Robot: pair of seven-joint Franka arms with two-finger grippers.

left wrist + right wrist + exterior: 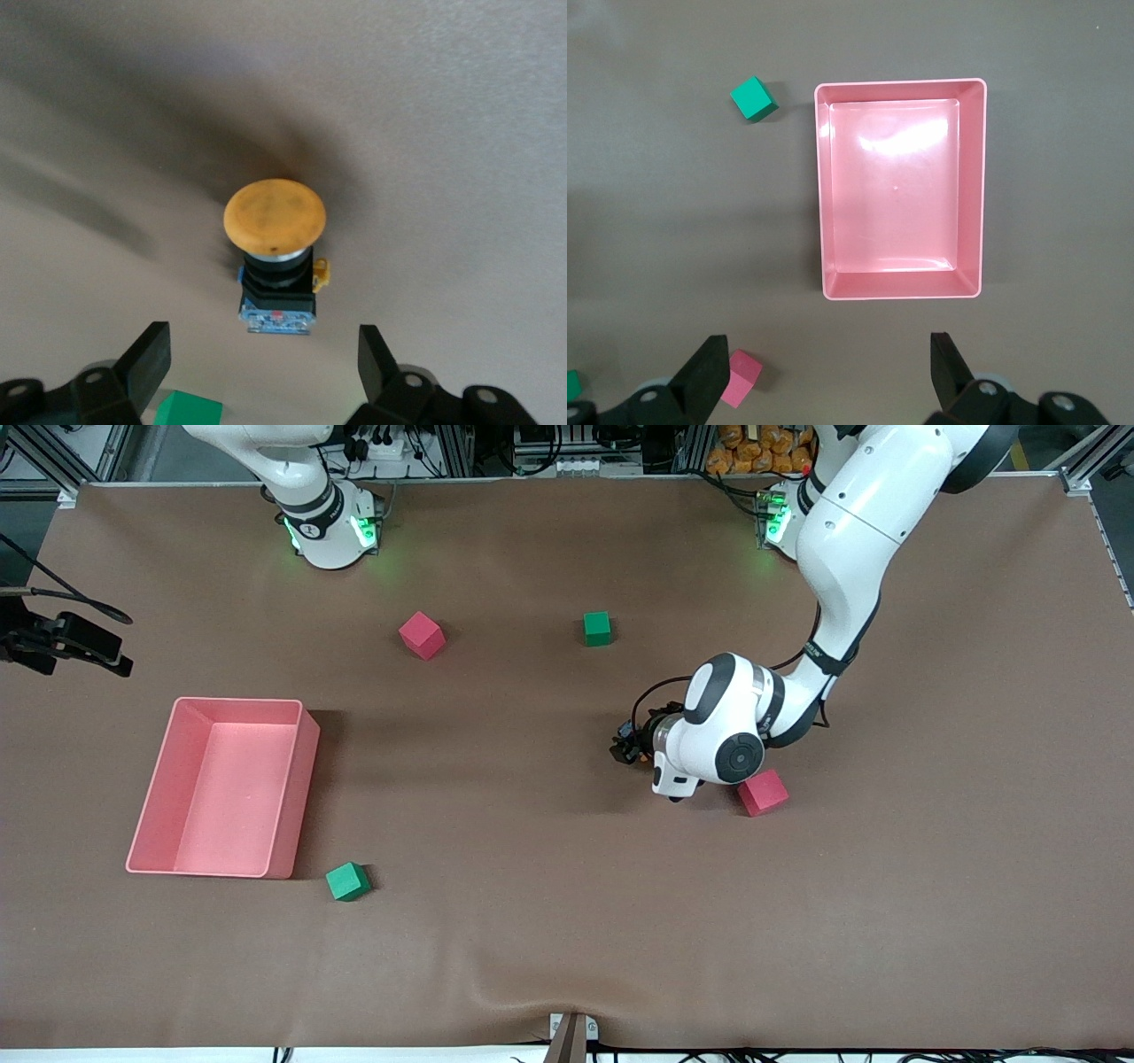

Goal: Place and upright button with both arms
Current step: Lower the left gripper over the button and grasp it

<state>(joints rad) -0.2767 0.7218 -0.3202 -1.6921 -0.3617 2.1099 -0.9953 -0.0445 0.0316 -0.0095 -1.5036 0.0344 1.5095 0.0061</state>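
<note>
Button (275, 257) with its round orange cap lies on its side on the brown counter (549, 921), cap toward the front camera and black-and-blue body behind it, roughly mid-counter toward the left arm's end; in the front view only a speck of it shows at the left wrist's tip. Left tool (264, 367) sits low over the counter just beside the button, its 2 black fingers (146, 359) spread wide with the button between their lines but touching neither. 1 red cube (763, 792) lies just beside the left arm's wrist, nearer to the front camera than the button. Another red cube (421, 634) and 1 green cube (597, 628) lie closer to the robots' bases, well apart from each other. Right arm waits raised, and its own camera looks straight down: the right tool (830, 372) hangs open and empty over the counter near the pink tray (824, 195), fingers (709, 367) wide apart. Near one corner of that tray, on the counter nearer to the front camera, sits a 2nd green cube (346, 880).
</note>
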